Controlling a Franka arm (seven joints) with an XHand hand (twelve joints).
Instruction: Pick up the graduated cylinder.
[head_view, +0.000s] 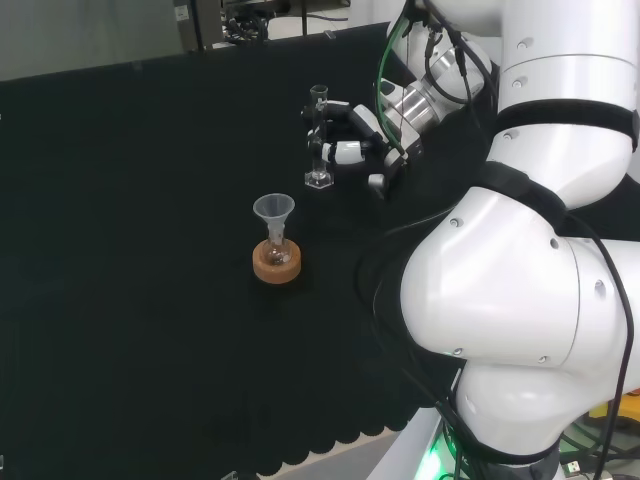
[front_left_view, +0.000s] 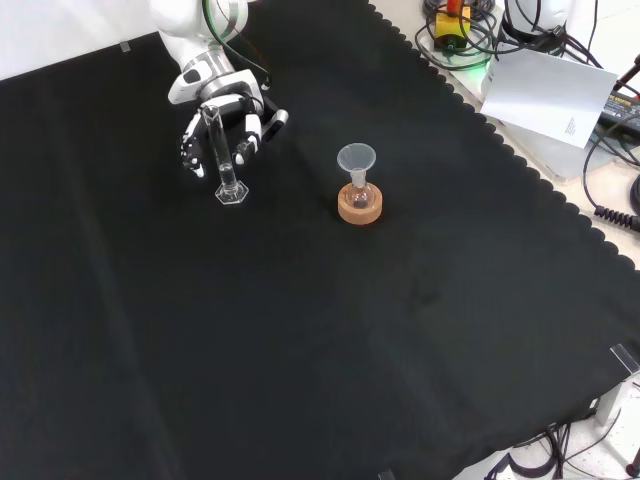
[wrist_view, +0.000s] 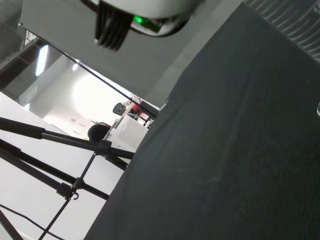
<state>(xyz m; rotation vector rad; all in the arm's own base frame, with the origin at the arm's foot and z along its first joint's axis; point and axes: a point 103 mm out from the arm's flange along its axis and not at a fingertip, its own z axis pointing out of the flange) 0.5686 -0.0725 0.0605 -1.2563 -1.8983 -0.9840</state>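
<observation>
Curling round the graduated cylinder (front_left_view: 222, 150), the hand (front_left_view: 215, 118) is half open in front view.

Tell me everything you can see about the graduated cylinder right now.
The graduated cylinder is a slim tube of clear glass or plastic on a small hexagonal foot. It stands upright, its foot on the black cloth. In the front view it is left of the funnel-topped flask. The hand is right behind it, fingers curling round its middle; whether they actually touch it I cannot tell.
</observation>
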